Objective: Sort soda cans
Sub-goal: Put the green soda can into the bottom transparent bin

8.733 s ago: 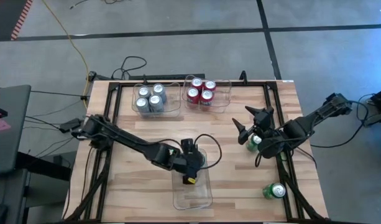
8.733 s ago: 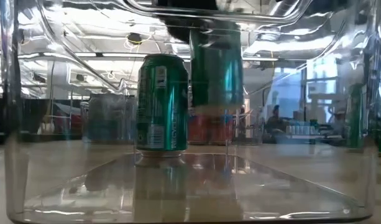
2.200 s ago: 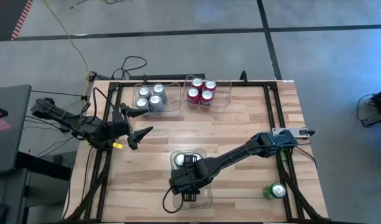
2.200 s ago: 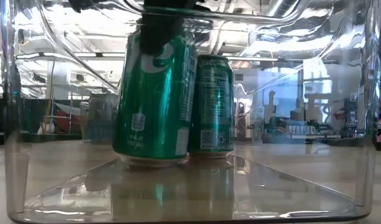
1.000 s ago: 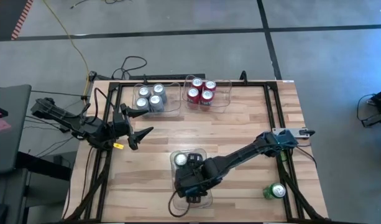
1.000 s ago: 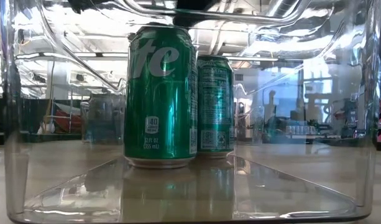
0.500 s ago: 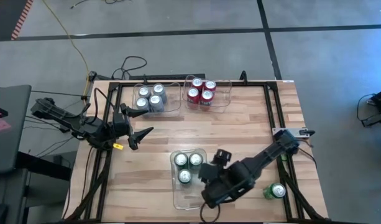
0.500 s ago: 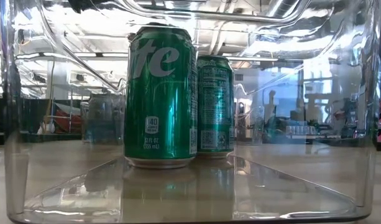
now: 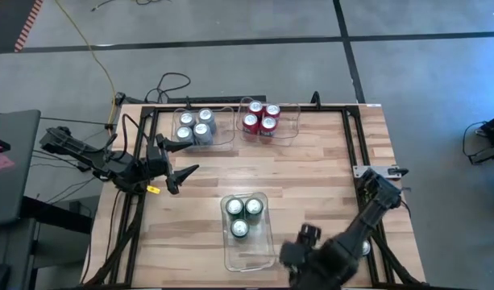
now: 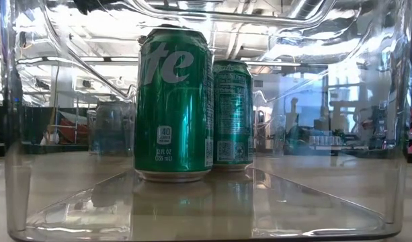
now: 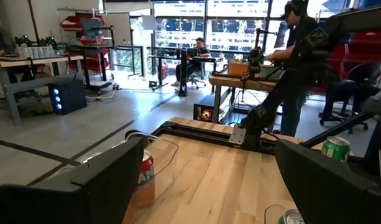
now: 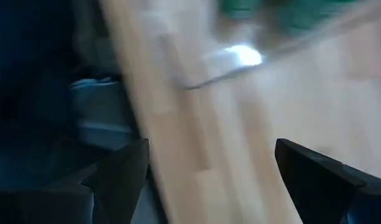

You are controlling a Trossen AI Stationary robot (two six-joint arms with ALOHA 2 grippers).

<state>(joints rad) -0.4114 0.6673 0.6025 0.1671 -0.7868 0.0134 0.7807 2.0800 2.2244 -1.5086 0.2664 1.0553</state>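
Three green soda cans [image 9: 244, 214] stand upright on their bases in the far half of a clear bin [image 9: 251, 251] near the table's front; the low view shows two of them [image 10: 173, 107] through the bin's wall. Another green can [image 11: 335, 148] stands on the table at the near right, and my right arm covers it in the high view. My right gripper [image 12: 209, 168] hangs open over the table's near edge, right of the bin, with nothing between its fingers. My left gripper [image 9: 180, 158] waits open at the table's left edge.
At the far edge stand two clear bins, one with several silver cans [image 9: 195, 127] and one with several red cans [image 9: 261, 118]. A black frame [image 9: 230, 108] runs around the tabletop. People work at benches in the room beyond the table.
My right gripper has left the clear bin and swung toward the table's near right, rising a little and rolling about its own line, open all the while. The green cans in the bin have stayed where they were.
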